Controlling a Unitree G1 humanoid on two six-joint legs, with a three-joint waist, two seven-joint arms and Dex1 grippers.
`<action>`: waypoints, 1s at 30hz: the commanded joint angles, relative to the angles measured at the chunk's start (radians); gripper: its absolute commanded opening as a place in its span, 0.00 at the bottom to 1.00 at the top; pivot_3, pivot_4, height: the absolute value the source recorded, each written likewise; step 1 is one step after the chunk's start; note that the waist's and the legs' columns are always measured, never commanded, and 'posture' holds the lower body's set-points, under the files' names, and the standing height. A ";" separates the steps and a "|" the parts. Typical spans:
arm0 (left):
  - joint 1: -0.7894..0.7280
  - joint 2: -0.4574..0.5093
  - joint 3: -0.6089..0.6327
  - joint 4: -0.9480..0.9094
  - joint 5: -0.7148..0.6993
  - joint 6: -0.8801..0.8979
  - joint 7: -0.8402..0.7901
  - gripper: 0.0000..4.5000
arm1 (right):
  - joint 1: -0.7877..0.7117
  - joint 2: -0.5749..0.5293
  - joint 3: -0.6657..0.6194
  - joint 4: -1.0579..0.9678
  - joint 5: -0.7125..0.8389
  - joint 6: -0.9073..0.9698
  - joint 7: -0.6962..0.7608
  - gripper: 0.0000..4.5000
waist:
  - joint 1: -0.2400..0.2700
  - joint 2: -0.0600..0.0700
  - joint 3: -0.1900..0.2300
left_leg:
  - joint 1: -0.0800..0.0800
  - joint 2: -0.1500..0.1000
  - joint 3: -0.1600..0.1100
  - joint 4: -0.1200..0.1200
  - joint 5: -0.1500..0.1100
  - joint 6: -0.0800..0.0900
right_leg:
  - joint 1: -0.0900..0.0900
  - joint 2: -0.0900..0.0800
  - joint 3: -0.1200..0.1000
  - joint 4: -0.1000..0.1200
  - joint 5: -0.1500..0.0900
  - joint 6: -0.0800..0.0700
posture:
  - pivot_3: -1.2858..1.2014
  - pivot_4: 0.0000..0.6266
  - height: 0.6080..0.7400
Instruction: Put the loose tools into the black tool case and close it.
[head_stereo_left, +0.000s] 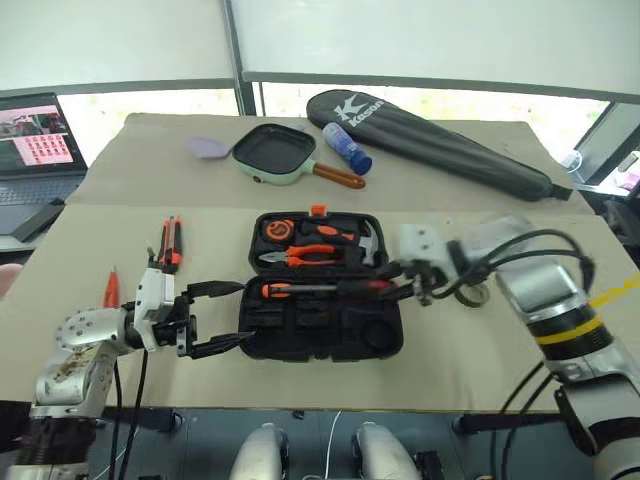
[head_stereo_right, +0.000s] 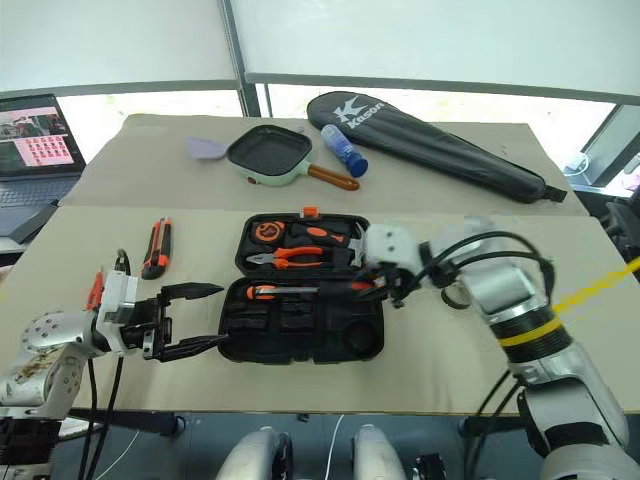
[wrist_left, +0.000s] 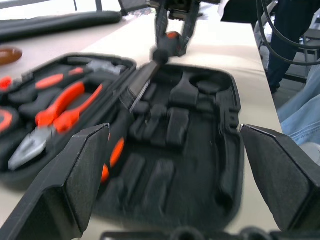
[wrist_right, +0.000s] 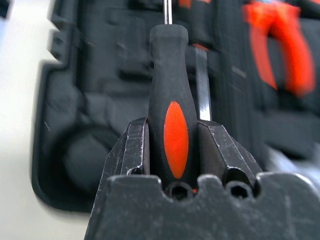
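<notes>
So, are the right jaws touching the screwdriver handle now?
Touching. In the right wrist view the right gripper has both jaws pressed against the sides of the screwdriver handle, above the open tool case.

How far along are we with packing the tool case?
Done: one screwdriver lies in the open case. In hand: the right gripper is shut on a second screwdriver above the case. Left: the utility knife and the small tester screwdriver on the table, then closing the lid. The left gripper is open, empty.
</notes>
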 joint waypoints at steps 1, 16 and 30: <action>0.028 0.024 0.020 -0.043 -0.006 -0.016 -0.009 1.00 | -0.034 -0.009 0.032 -0.007 -0.081 0.006 -0.053 0.23 | 0.007 0.000 0.000 | -0.001 -0.001 0.000 0.000 0.000 0.000 | -0.001 0.000 0.000 0.000 0.000 0.000 | 0.52 0.24 1.00; 0.069 0.041 0.032 -0.081 -0.011 -0.008 0.030 1.00 | -0.016 -0.086 0.064 0.006 -0.117 0.005 -0.016 0.23 | 0.005 0.000 0.000 | -0.003 -0.001 0.005 0.002 0.000 0.000 | -0.002 0.001 -0.001 0.000 0.000 0.000 | 0.52 0.24 1.00; 0.129 0.033 0.044 -0.114 -0.014 -0.009 0.077 1.00 | -0.042 -0.093 -0.110 0.045 0.076 -0.163 0.093 0.78 | 0.005 -0.001 0.001 | -0.003 0.000 0.003 0.002 0.000 0.000 | -0.002 0.001 -0.001 0.000 0.000 0.000 | 0.52 0.24 1.00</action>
